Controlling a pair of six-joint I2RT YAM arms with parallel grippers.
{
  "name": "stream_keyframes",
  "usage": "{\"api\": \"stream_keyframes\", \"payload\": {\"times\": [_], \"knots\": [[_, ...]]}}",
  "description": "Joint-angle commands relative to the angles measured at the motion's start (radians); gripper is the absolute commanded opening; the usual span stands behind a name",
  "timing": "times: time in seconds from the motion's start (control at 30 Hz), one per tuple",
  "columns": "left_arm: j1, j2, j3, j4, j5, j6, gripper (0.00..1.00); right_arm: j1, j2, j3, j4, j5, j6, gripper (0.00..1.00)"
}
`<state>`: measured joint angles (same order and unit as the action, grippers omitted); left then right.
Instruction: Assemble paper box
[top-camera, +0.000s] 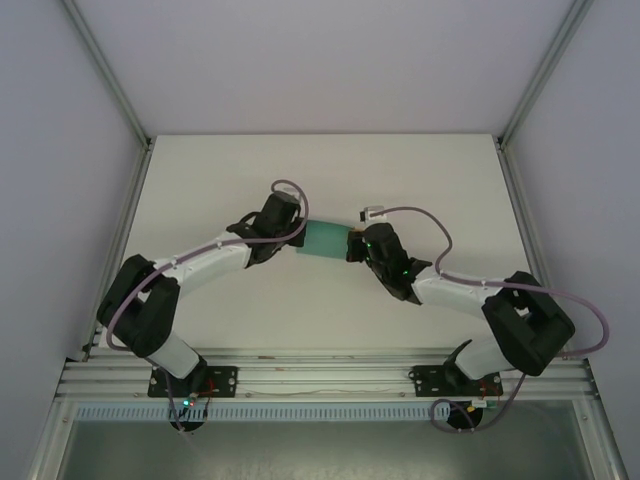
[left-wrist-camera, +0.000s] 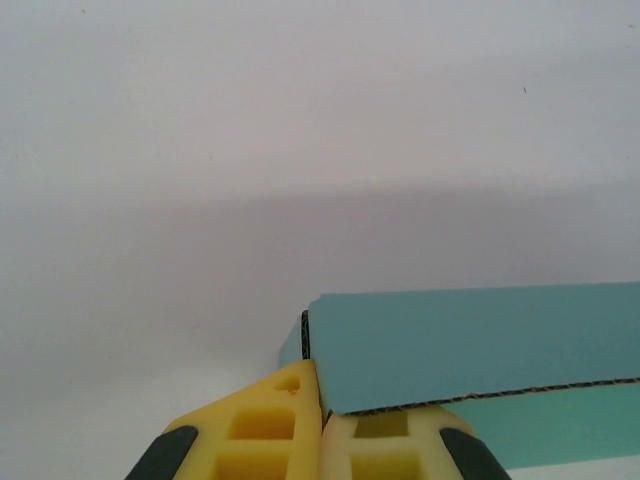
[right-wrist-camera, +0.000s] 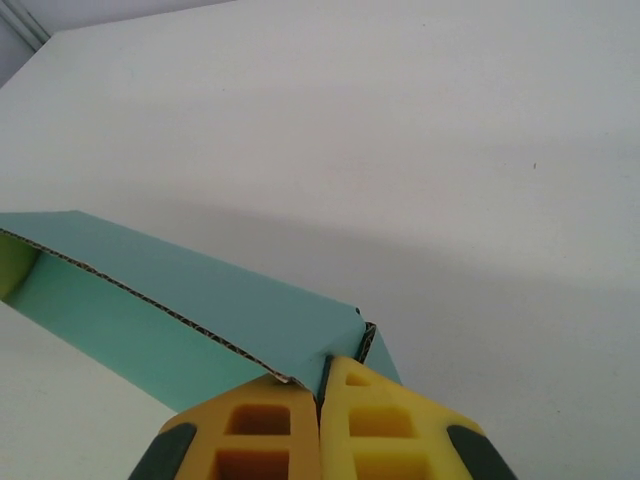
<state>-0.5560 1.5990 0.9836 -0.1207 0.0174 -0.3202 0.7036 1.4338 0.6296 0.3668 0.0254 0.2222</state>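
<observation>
The teal-green paper box (top-camera: 324, 240) hangs over the middle of the table, stretched between both grippers. My left gripper (top-camera: 291, 236) pinches its left end; in the left wrist view the yellow jaws (left-wrist-camera: 322, 415) are shut on a wall of the paper box (left-wrist-camera: 470, 345) at its near corner. My right gripper (top-camera: 354, 244) pinches the right end; in the right wrist view the yellow jaws (right-wrist-camera: 322, 385) are shut on an edge of the paper box (right-wrist-camera: 200, 300), whose open corrugated edge runs off to the left.
A white table (top-camera: 320, 180) lies under the box, bounded by grey walls with metal posts at left (top-camera: 120, 90) and right (top-camera: 535, 80). Both arm bases sit on the rail at the near edge (top-camera: 320, 380).
</observation>
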Motion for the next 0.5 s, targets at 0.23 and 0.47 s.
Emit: {"api": "stream_keyframes", "payload": {"times": [0.23, 0.47], "knots": [[-0.013, 0.12, -0.036, -0.247, 0.104, -0.016, 0.0, 0.008, -0.075, 0.123, -0.48, -0.077, 0.039, 0.39], [-0.013, 0.125, -0.005, -0.24, 0.111, 0.001, 0.0, -0.031, -0.083, 0.271, -0.615, -0.045, 0.11, 0.7]]}}
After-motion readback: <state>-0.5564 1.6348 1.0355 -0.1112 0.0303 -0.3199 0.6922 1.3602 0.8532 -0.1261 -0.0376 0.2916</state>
